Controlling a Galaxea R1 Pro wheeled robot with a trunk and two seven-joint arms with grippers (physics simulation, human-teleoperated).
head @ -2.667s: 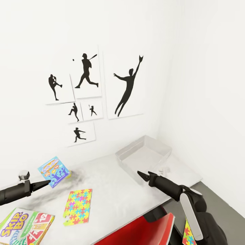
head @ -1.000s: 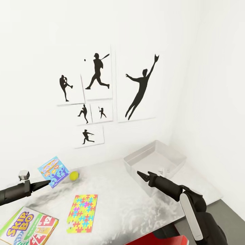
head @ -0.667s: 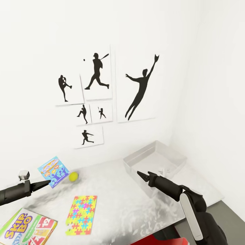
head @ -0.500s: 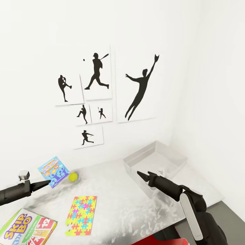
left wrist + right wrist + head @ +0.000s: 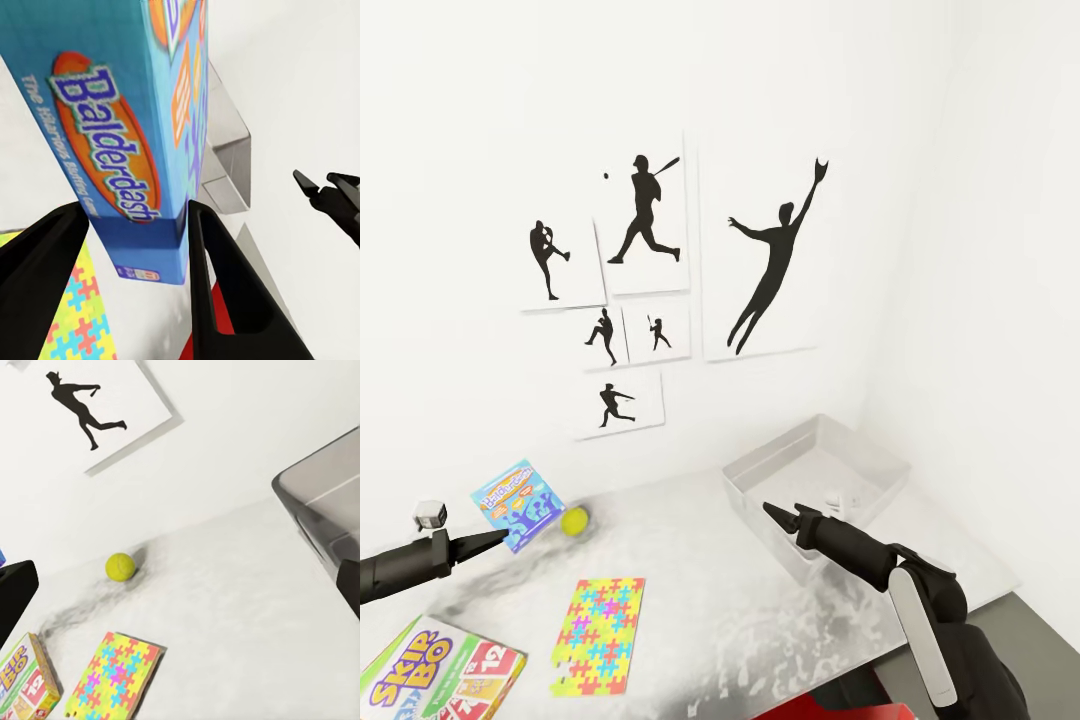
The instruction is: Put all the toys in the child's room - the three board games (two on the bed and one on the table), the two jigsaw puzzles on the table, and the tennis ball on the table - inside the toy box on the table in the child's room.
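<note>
My left gripper [image 5: 495, 541] is shut on a blue Balderdash board game [image 5: 518, 503], held above the left part of the table [image 5: 700, 560]. In the left wrist view its black fingers [image 5: 217, 277] clamp the box [image 5: 127, 135] by its lower end. The tennis ball [image 5: 574, 520] lies on the table just right of that box. A jigsaw puzzle [image 5: 598, 622] lies flat nearer me, and a yellow-green Skip-Bo board game [image 5: 440, 680] at the near left. The grey toy box [image 5: 815, 478] stands at the far right. My right gripper [image 5: 778, 514] hovers open before its near wall.
White walls close the table's far side and right end, with black baseball silhouettes [image 5: 770, 260] pinned on the far one. A red seat [image 5: 860, 708] shows under the table's near edge. The right wrist view holds the ball [image 5: 120, 566], puzzle [image 5: 112, 679] and toy box [image 5: 330, 502].
Since 2.7 s ago the camera has moved, shifting the whole picture and bringing the tennis ball into view. Over the last second both arms keep their pose and the left still holds the box.
</note>
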